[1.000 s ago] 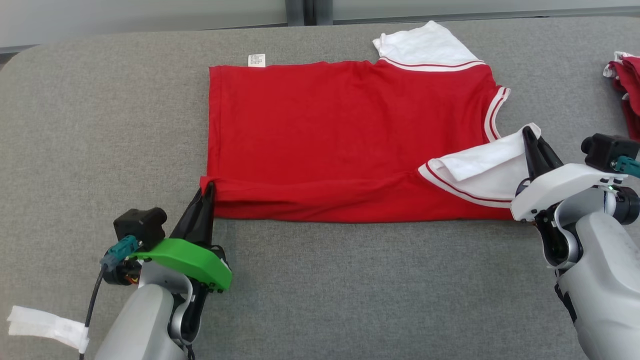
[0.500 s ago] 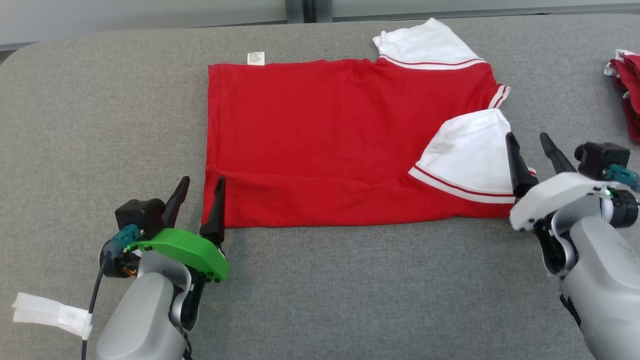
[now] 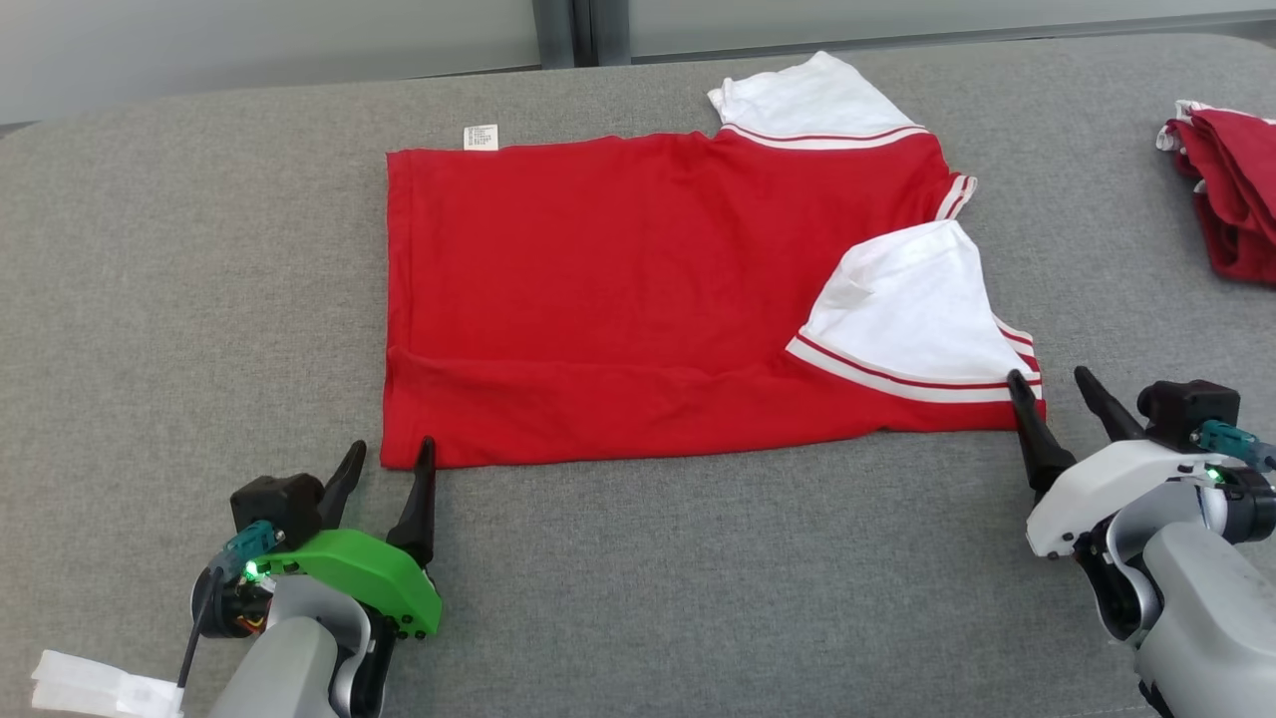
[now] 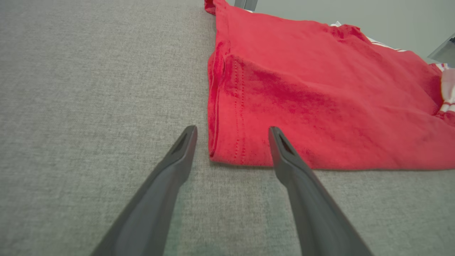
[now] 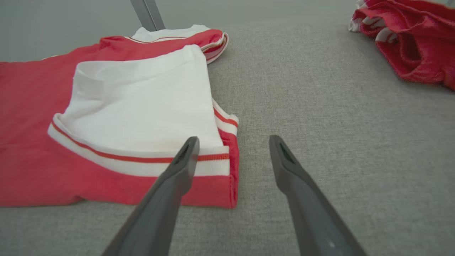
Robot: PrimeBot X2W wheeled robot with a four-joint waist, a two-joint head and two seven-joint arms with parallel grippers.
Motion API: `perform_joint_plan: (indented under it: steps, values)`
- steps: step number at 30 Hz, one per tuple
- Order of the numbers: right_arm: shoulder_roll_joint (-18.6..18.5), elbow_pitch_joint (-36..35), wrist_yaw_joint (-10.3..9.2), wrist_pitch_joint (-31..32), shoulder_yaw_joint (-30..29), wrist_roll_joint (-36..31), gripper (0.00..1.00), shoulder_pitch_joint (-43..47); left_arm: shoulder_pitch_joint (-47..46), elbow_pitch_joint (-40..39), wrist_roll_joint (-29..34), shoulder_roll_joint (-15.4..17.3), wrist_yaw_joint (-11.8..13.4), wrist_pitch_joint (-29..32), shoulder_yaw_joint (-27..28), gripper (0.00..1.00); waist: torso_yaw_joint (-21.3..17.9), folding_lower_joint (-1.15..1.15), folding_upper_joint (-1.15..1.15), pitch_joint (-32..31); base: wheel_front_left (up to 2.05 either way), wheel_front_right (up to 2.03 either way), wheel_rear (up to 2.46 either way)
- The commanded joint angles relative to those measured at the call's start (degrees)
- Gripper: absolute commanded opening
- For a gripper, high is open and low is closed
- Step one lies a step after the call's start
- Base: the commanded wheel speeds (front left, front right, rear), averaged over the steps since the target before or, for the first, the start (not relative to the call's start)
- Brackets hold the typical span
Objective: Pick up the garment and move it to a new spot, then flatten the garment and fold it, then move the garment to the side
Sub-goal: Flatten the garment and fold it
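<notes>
— Both claws have let go since a second ago. The left gripper (image 3: 391,449) and the right gripper (image 3: 1048,379) now stand spread and drawn back to the cloth's near corners, and the near white sleeve (image 3: 907,309) lies folded flat onto the body.

— Where is the garment?

— The red knit short-sleeved shirt with white sleeves (image 3: 598,289) lies flat in the middle of the grey felt-like table (image 3: 698,578), hem toward the robot's left and neck end toward its right. A shallow ridge runs along its near side.

— And the edges?

— In the left wrist view one of the dark tapered fingers (image 4: 177,160) is over bare table and the other overlaps the hem corner with its double row of stitching. I cannot tell whether it touches. The right claw straddles the near-right corner beside a ribbed white cuff (image 5: 142,160) with a red stripe.

— Room to move?

— Bare table lies along the near side and to the left. Well apart at the right edge sits a crumpled red-and-white cloth heap (image 3: 1231,199).
</notes>
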Motion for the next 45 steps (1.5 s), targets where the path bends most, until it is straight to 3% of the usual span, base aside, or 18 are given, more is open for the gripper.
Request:
perform_joint_plan:
  steps: [1, 7, 8, 9, 10, 11, 22, 36, 45]
  values:
    - [0.5, 0.8, -0.1, -0.2, 0.4, 0.3, 1.0, 0.0, -0.8, 0.7, 0.0, 0.3, -0.1, -0.3, 0.1, 1.0, 0.0, 0.0, 0.0, 0.3, 0.0, 0.0, 0.0]
    - [2.1, 3.9, -0.1, -0.2, 1.3, 0.7, 1.0, -1.4, -3.6, 5.0, -2.2, -1.5, -0.7, 0.3, 0.1, 1.0, 0.2, 0.0, 0.0, 1.0, 0.0, 0.0, 0.0]
    - [2.3, 4.3, -0.1, -0.2, 1.3, 1.0, 1.0, -1.5, -3.8, 5.6, -2.7, -1.9, -0.9, 0.3, 0.1, 0.81, 0.2, 0.0, 0.0, 1.0, 0.0, 0.0, 0.0]
    - [2.6, 4.9, -0.1, -0.3, 1.4, 1.3, 0.73, -1.7, -4.2, 6.5, -2.9, -2.0, -1.1, 0.4, 0.0, 0.4, 0.2, 0.0, 0.0, 1.0, 0.0, 0.0, 0.0]
    - [2.8, 5.4, -0.1, -0.2, 1.5, 1.6, 0.36, -1.8, -4.5, 7.2, -2.9, -2.0, -1.2, 0.4, -0.2, 0.11, 0.2, 0.0, 0.0, 1.0, 0.0, 0.0, 0.0]
    - [3.2, 5.9, -0.1, -0.2, 1.7, 2.0, 0.01, -2.1, -4.8, 8.0, -3.1, -2.2, -1.2, 0.3, -0.4, 0.0, 0.1, 0.0, 0.0, 0.9, 0.0, 0.0, 0.0]
    - [3.9, 1.2, -0.1, -0.2, -1.9, 2.6, 0.0, 0.8, -2.1, 5.7, -5.9, -2.3, -1.7, -0.4, 0.9, 0.0, 0.2, 0.0, 0.0, -2.3, 0.0, 0.0, 0.0]
    - [3.7, -14.6, -0.1, 0.5, -7.0, 2.9, 0.0, 21.4, 14.4, -8.0, -2.1, -1.2, -0.2, -0.4, 4.5, 0.0, 0.4, 0.0, 0.0, -7.5, 0.0, 0.0, 0.0]
    - [7.1, -23.2, -0.1, 4.5, -12.2, 0.1, 0.0, 31.1, 19.2, -10.6, -2.4, -1.1, 1.5, -0.2, 4.7, 0.0, 0.2, 0.0, 0.0, -7.3, 0.0, 0.0, 0.0]
